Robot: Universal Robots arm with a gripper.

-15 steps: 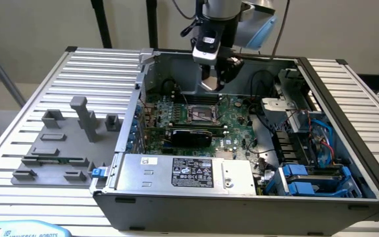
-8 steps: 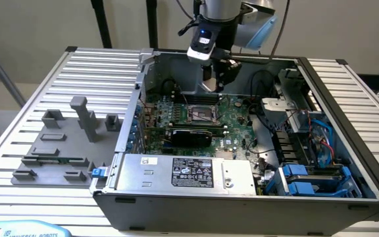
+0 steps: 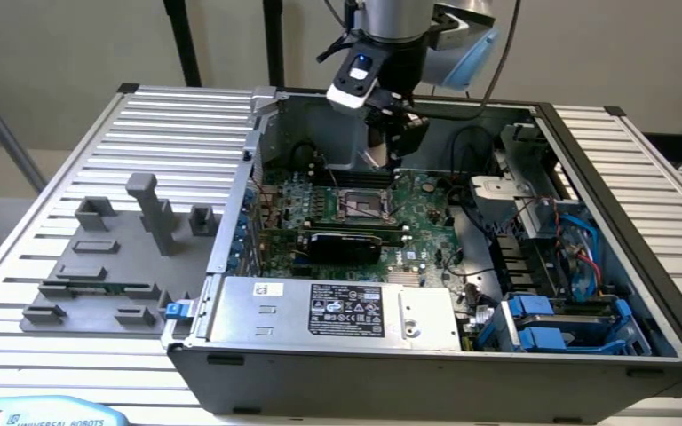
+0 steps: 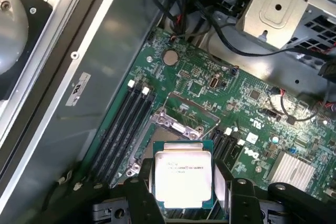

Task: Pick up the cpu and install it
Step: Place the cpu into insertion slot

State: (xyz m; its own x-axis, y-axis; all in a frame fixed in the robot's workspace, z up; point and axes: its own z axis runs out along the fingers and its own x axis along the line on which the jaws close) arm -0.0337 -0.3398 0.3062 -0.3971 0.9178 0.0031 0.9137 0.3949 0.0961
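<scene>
Holding cpu (image 4: 182,174) pinched between its fingers, gripper (image 4: 185,199) hovers over motherboard (image 4: 210,85), near socket (image 4: 181,115). Step in hand, we judge: carrying toward socket. Seating calls for square alignment, gentle lowering.

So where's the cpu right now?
In the wrist view, the cpu is gripped in the hand, above the motherboard near the socket.

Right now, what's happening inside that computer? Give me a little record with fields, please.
gripper: above the open computer case, shut on the chip
chip: flat, silvery top, held over the green board
socket: on the green board, chip not yet in it
grey blocks: outside the computer case, on the exterior view's left
</scene>
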